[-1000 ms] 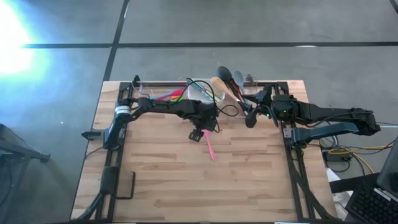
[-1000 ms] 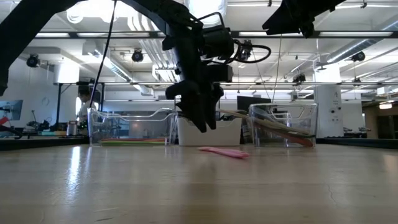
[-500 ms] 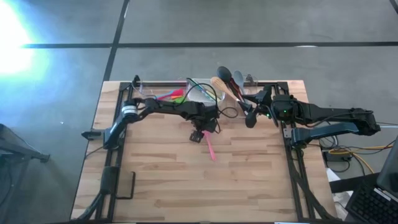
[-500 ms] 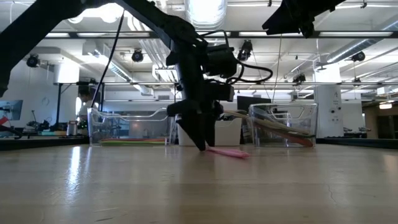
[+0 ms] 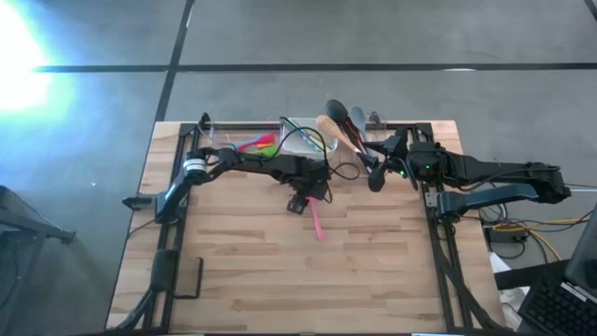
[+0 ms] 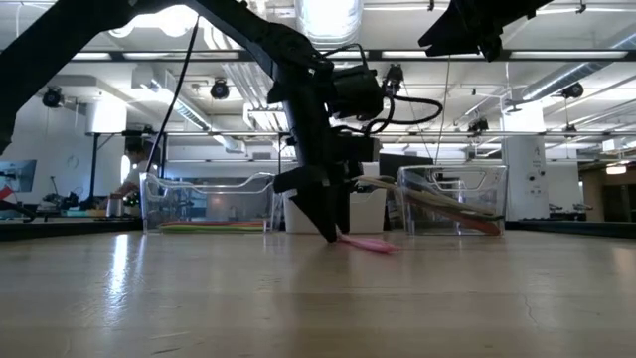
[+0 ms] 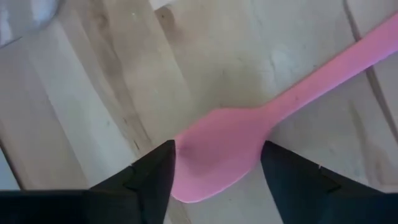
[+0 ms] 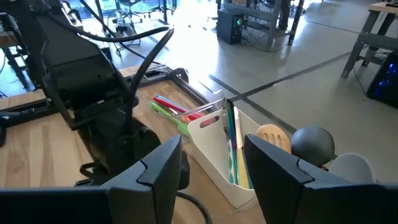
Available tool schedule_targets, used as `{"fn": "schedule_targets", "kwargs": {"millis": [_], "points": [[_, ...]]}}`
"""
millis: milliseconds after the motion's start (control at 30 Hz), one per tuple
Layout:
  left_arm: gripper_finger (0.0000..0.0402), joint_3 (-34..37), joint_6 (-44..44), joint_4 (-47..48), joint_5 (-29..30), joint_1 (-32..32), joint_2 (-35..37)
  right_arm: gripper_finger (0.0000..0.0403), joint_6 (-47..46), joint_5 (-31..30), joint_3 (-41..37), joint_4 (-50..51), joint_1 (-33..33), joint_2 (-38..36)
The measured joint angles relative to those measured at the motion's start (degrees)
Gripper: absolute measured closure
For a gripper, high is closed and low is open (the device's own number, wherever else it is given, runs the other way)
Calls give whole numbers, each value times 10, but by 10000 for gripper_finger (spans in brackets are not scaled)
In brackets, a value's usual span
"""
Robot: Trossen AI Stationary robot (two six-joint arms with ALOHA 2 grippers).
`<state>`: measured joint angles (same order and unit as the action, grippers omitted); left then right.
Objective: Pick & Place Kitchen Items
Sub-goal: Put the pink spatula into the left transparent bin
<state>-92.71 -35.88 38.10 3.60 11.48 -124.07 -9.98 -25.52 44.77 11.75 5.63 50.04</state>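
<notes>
A pink spatula (image 5: 315,222) lies flat on the wooden table near its middle, blade end toward the far edge. My left gripper (image 5: 298,202) has come down on that blade end, slanting steeply from above, and is open. In the left wrist view its two dark fingers stand on either side of the blade (image 7: 214,158). In the low view the fingertips (image 6: 331,233) reach the table top at the spatula's end (image 6: 363,244). My right gripper (image 5: 376,174) hangs high at the far right, open, with nothing between its fingers (image 8: 155,168). My left gripper straddles the pink spatula's blade (image 7: 186,168), one finger at each of its long edges, coming from above and slanting down. I cannot tell whether the fingers touch the blade. The spatula lies flat on the table.
Three tubs stand in a row along the far edge. They are a clear one (image 5: 238,142) with coloured utensils, a white one (image 5: 303,138), and a clear one (image 5: 350,126) with wooden and dark spoons sticking out. The table's near half is bare wood.
My left gripper has sunk from above the table down onto the pink spatula's blade end, until its fingertips stand at the table top. The spatula has stayed where it lay.
</notes>
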Motion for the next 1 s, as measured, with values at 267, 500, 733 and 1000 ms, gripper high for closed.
{"fn": "schedule_targets", "kwargs": {"millis": [267,500,733,1000], "points": [[291,0,-27,-9,-35,3,-1,242,-3,0,0,0,0,0],[392,0,-54,-6,-57,3,-1,251,-5,1,0,0,0,0],[397,1,-48,-1,-70,5,-1,249,-5,2,0,0,0,0],[352,4,15,34,-31,-10,18,241,-14,2,0,0,0,0]]}}
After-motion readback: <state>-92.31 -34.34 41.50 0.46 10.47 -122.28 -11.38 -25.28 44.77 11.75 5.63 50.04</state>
